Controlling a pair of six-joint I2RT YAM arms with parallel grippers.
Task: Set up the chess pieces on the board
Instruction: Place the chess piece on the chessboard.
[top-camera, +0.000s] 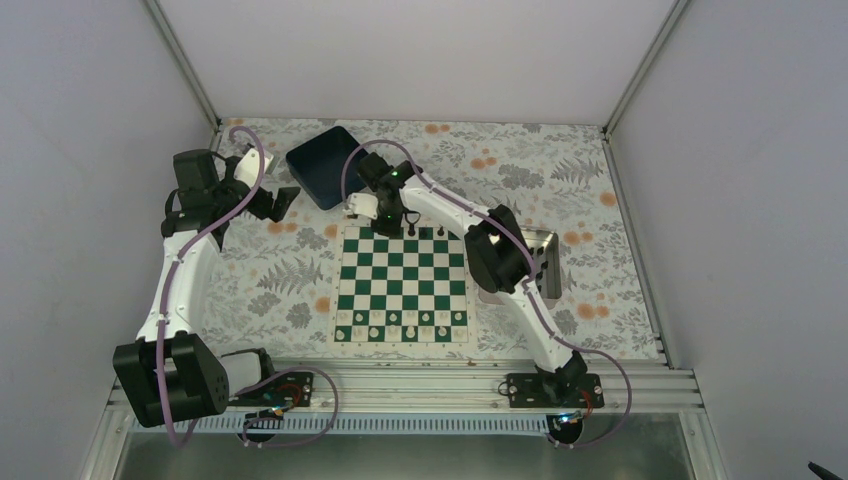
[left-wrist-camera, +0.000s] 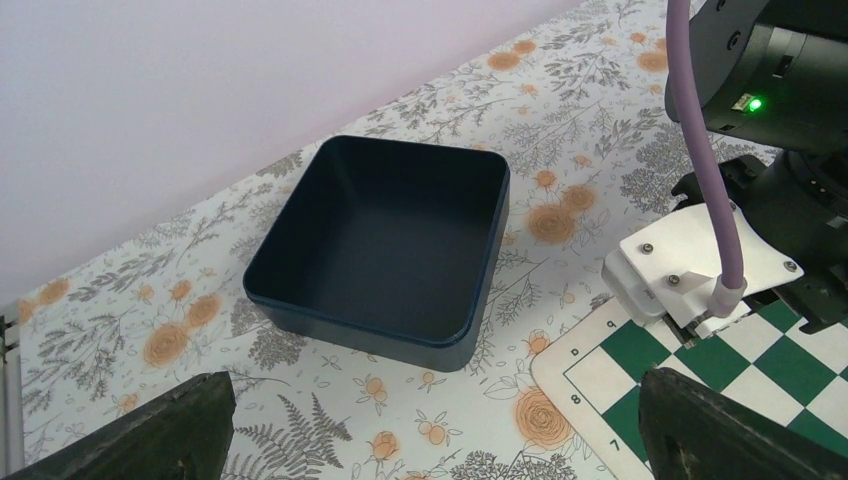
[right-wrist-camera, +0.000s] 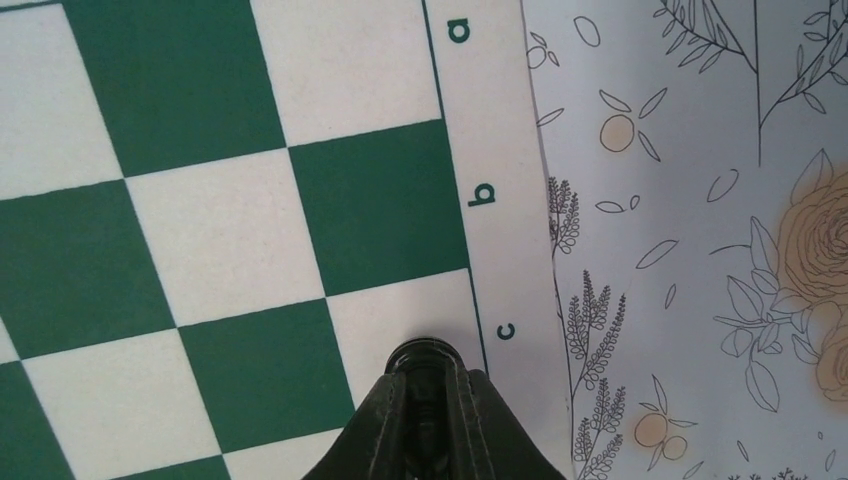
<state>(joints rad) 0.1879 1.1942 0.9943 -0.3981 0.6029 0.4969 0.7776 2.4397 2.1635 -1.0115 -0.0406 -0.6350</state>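
Observation:
The green and white board (top-camera: 403, 283) lies mid-table. A few black chess pieces (top-camera: 433, 232) stand on its far row. My right gripper (top-camera: 392, 222) hangs over the board's far left part. In the right wrist view the gripper (right-wrist-camera: 428, 400) is shut on a black piece (right-wrist-camera: 425, 352), whose round base sits over the white edge square beside the letter c on the board (right-wrist-camera: 230, 230). I cannot tell whether the base touches the board. My left gripper (top-camera: 285, 200) is open and empty, left of the board; its fingers (left-wrist-camera: 150, 430) frame the floral cloth and the board's corner (left-wrist-camera: 600, 370).
A dark blue square bin (top-camera: 325, 165) sits empty behind the board's far left corner and also shows in the left wrist view (left-wrist-camera: 385, 235). A silver tray (top-camera: 545, 262) lies right of the board, partly under the right arm. Several white pieces (top-camera: 400, 320) line the board's near rows.

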